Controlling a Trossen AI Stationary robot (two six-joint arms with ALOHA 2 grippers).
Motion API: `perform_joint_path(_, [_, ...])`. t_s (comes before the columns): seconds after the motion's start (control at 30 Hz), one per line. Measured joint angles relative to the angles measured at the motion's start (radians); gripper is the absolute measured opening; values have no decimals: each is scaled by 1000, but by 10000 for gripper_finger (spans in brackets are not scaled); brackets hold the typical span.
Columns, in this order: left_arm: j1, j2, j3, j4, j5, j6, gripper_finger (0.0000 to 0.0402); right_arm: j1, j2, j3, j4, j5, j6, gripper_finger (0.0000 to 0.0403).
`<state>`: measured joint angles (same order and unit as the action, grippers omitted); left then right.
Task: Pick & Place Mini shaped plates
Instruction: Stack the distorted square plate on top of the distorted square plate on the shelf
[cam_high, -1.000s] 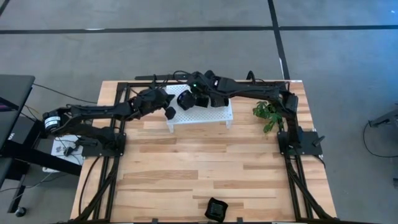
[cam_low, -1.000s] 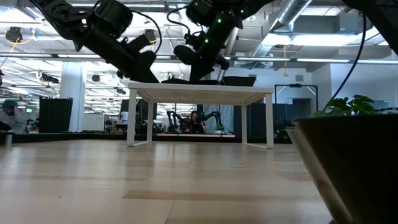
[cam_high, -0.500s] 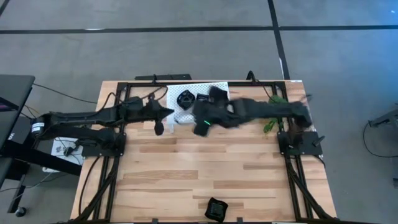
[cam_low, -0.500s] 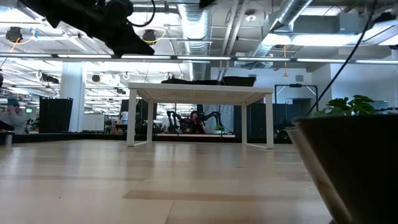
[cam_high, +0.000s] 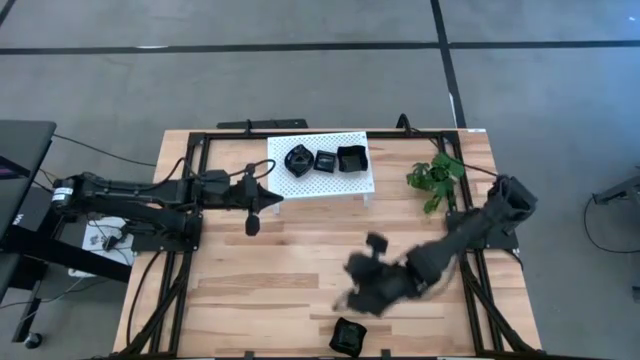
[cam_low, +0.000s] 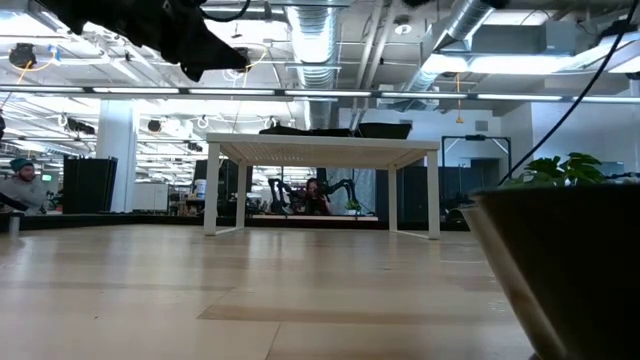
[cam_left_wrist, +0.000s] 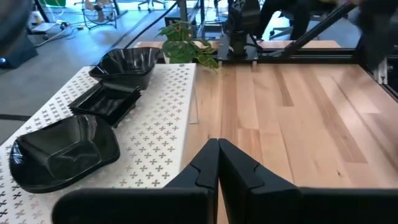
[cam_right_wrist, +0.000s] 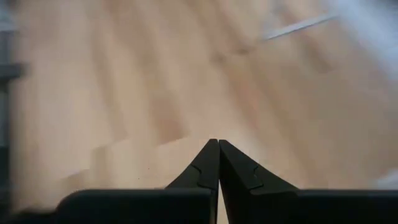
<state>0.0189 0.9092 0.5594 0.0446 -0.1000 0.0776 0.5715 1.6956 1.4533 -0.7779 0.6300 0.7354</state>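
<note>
On the white rack (cam_high: 350, 183) sit three black plates (cam_high: 325, 159); both grippers, left (cam_high: 277, 199) and right (cam_high: 345, 300), are closed and empty.

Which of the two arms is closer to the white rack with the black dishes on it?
Left. Its tool sits just beside the white rack; the right tool is far across the table near the front edge.

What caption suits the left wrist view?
Shut left end effector hovers beside the white rack, which holds three black mini plates, plant beyond.
</note>
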Motion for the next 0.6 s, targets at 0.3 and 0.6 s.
perform_joint_path(0.3, [0,-8,0,31,0,0,13,123,77,-105,359,-4,-50,0])
perform_joint_path(0.6, [0,-25,0,56,0,0,12,30,179,-92,542,-181,-115,16])
